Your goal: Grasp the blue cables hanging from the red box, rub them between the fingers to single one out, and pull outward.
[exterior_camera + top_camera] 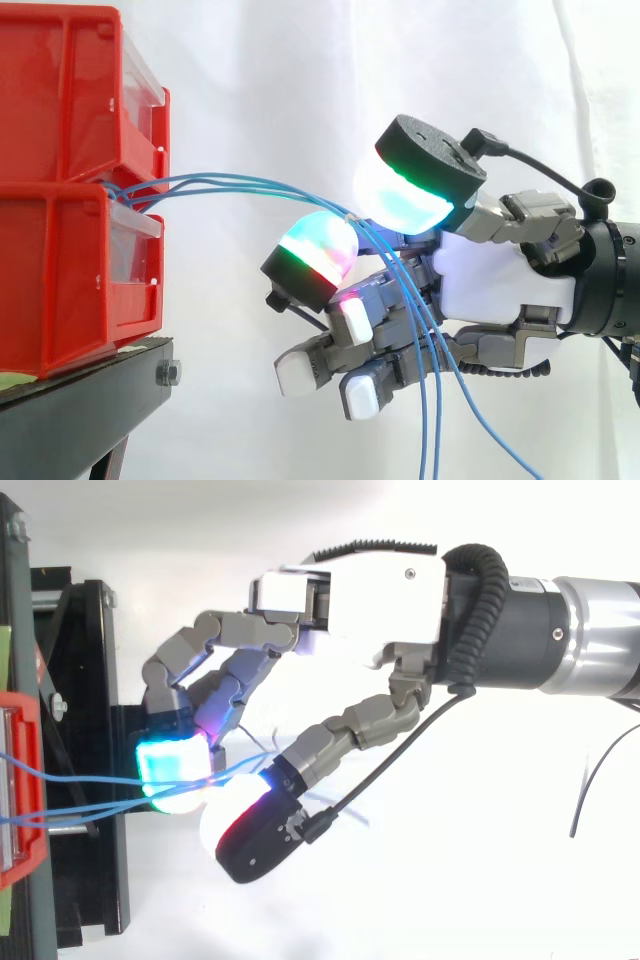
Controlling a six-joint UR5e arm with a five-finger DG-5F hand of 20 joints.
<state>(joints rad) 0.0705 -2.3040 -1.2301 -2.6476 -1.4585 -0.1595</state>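
Side view: the blue cables (pixel 230 185) leave the gap between the two stacked red bins (pixel 60 100) at the left. They run rightwards in a shallow arc, almost level, to the hand (pixel 500 270), which reaches in from the right. There they pass between the glowing thumb (pixel 405 195) above and the pad of one of the fingers (pixel 318 245) below. Thumb and finger close narrowly on the bunch, so the cables look pinched rather than just draped. Past the pinch the loose ends drop steeply across the curled lower fingers and out of the bottom of the view.

Top view: the same strands (pixel 90 780) cross from the bins at the left edge, over the black stand (pixel 90 680), into the pinch. They are spread slightly apart near the bins and meet at the pads.

The stretch that matters lies left to right, from the bins straight to the pinch. Pulling outward therefore means drawing the hand right, along that line and away from the bins. Several strands appear to share the pinch, so I judge that none has yet been singled out.
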